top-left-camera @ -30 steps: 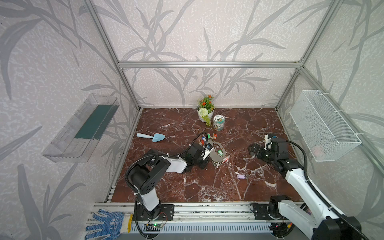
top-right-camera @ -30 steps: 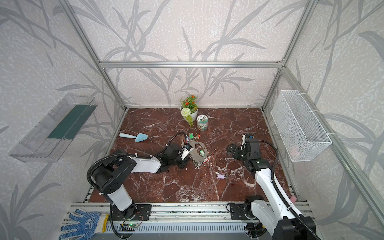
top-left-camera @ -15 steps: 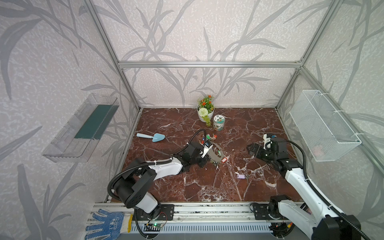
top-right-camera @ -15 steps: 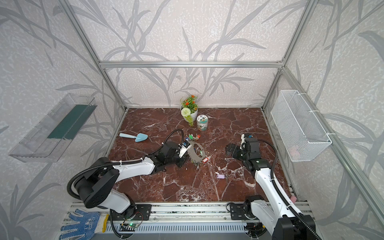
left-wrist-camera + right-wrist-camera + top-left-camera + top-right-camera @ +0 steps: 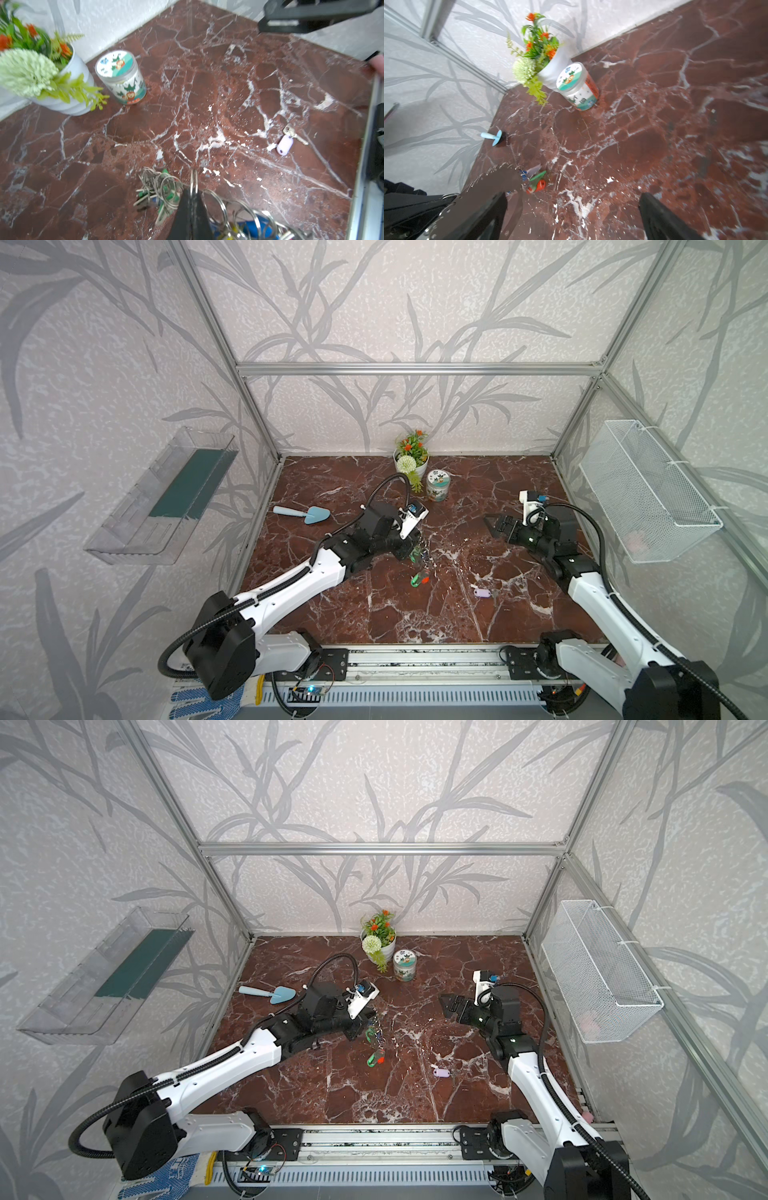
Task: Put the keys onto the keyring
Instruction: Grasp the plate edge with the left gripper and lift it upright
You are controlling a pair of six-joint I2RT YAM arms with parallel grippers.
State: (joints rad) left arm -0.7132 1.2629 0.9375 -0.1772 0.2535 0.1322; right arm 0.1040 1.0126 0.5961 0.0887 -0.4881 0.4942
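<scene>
Two tools, one load: left tool (image 5: 192,192) clamped shut on the keyring (image 5: 194,180), right tool (image 5: 494,526) spread wide, holding nothing.

Big metal loop of the keyring pinched between the closed tips, smaller rings and green, blue and red tags dangling below, near the middle of the table (image 5: 374,614). Unclear whether the lowest tags touch the marble. Keys (image 5: 482,593) with the lilac tag lying flat on the table, well apart from the bunch, on the right arm's side and closer to the front rail. Flower pot (image 5: 419,470) and jar (image 5: 438,486) side by side at the back wall, blue trowel (image 5: 307,514) near the left wall.
</scene>
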